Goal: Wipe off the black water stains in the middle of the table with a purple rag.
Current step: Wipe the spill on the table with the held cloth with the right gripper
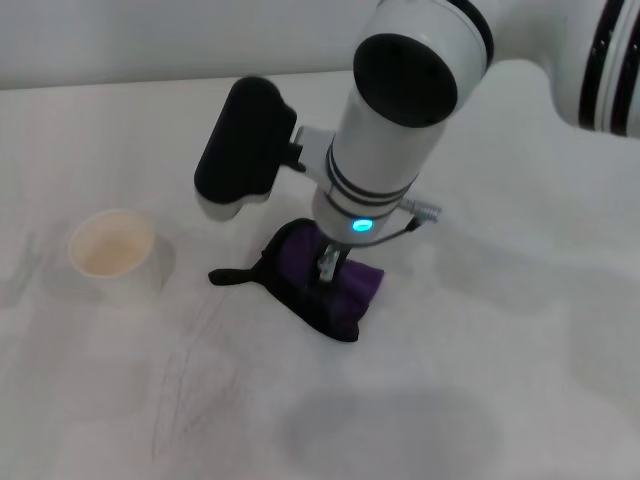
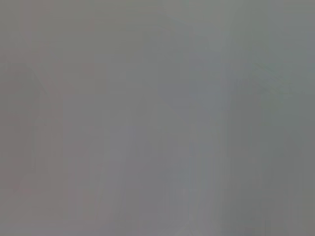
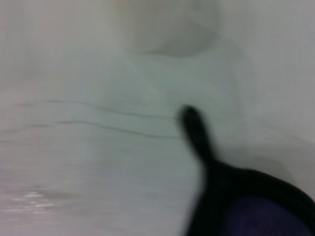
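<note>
**Rag moving mid-table, faint streaks visible**

While the right gripper [image 1: 328, 266] moves the small purple rag with black edging [image 1: 325, 280] over the table, its fingers are buried in the bunched cloth, so it looks closed on the fabric and pressing it onto the broad white matte table [image 1: 480, 400]. The rag sits about mid-table, well apart from the white paper cup [image 1: 112, 255] on the robot's left.

Faint dark streaks show on the table left of the rag. My guess is they're the black water stains, but honestly I can't tell.

What could go wrong: the cloth is scrunched into a lump, so only a small patch likely touches the table and a swipe could skip the spot. If the pinch is only on a fold, the rag could slip out mid-stroke. A long sweep toward the robot's left might also bump the cup.

Orientation: the rag's long axis runs diagonally, from the black loop tab [image 1: 232, 276] pointing toward the cup side, to the purple bulge nearer the robot's right. In the right wrist view the tab [image 3: 196, 130] sticks out flat on the table.

Left gripper isn't visible anywhere.
</note>
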### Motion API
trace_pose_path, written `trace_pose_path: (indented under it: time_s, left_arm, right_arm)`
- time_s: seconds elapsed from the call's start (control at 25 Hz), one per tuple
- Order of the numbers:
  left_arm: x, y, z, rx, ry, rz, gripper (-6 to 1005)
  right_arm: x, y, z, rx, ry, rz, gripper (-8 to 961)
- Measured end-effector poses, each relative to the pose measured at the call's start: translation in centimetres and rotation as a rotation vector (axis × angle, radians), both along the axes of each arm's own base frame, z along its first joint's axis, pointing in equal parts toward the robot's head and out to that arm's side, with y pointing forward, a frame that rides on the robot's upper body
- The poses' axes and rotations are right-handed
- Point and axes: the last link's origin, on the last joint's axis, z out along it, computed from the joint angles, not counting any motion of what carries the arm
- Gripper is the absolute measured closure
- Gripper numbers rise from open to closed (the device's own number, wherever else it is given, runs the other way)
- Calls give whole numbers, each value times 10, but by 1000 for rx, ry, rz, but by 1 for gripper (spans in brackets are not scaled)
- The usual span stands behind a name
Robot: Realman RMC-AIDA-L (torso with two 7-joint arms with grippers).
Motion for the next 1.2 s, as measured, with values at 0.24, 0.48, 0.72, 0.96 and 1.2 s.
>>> trace_pose_path:
  time_s: [0.24, 0.48, 0.72, 0.96, 1.2]
  left_arm:
    - [1, 2, 0, -2, 1, -6, 138]
    - [2, 2, 0, -4, 7, -10, 138]
    - [2, 2, 0, -5, 12, -17, 137]
    - [2, 0, 1, -1, 14, -18, 137]
    - [-1, -7, 3, 12, 11, -12, 137]
  right_arm:
    - [-11, -33, -15, -177, 83, -19, 897]
    - [-25, -61, -22, -321, 134, -17, 897]
    - [-44, -90, -25, -433, 201, 9, 897]
    - [-58, -99, -30, -444, 260, 48, 897]
    - [-54, -77, -42, -343, 281, 52, 897]
